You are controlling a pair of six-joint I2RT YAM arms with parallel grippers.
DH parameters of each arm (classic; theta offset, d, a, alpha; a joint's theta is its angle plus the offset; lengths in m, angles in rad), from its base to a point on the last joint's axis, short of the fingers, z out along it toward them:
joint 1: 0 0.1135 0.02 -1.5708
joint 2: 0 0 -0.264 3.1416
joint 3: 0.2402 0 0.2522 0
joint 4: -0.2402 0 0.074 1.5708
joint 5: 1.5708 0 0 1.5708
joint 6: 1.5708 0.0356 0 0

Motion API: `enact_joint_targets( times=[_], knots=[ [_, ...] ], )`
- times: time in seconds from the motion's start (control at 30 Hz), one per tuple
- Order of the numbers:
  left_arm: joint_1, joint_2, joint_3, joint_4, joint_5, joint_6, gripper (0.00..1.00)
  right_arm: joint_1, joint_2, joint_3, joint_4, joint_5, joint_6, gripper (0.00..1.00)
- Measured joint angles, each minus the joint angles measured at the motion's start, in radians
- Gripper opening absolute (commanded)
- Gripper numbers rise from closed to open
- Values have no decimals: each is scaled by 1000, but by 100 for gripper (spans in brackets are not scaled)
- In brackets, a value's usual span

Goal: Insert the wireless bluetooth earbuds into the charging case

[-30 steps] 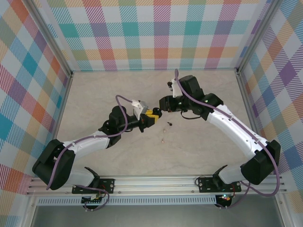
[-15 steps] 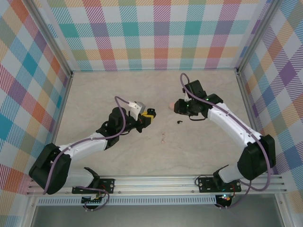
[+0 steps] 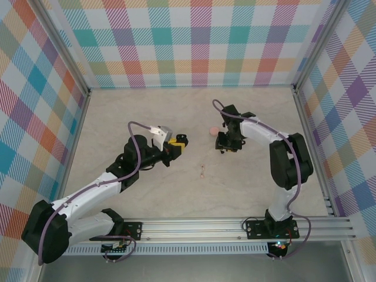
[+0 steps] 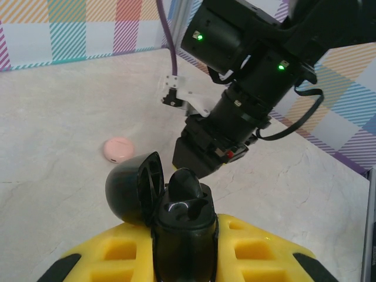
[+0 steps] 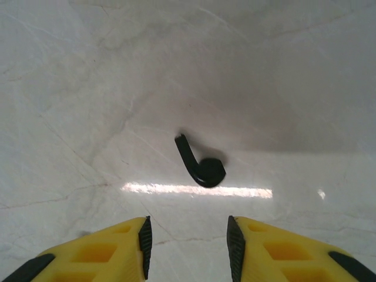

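My left gripper (image 4: 185,238) is shut on the black charging case (image 4: 187,226), held upright with its lid (image 4: 130,188) flipped open to the left. One black earbud (image 4: 187,183) sits in the case's far socket, and the near socket looks hollow. In the top view the case (image 3: 179,141) is left of centre. My right gripper (image 5: 188,239) is open and points straight down at the table, with nothing between its fingers. A second black earbud (image 5: 201,164) lies on the table just beyond the fingertips. A pale pink earbud (image 3: 202,171) lies on the table nearer the arm bases.
A round pink puck (image 3: 213,130) lies on the marble table (image 3: 147,111), just left of my right gripper (image 3: 225,147); the same pink puck (image 4: 118,149) is behind the case. Plaid walls close in the back and both sides.
My right gripper has left the case, swung right and come down over the black earbud on the table, with its jaws wider. My left arm has drawn back to the left with the case.
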Motion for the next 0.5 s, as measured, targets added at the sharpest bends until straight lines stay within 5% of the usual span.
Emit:
enact_joint_targets(
  times=[0.5],
  knots=[
    [0,6,0,-42,-7,0,20,0,132,93,-11,-104,-39,22]
  ],
)
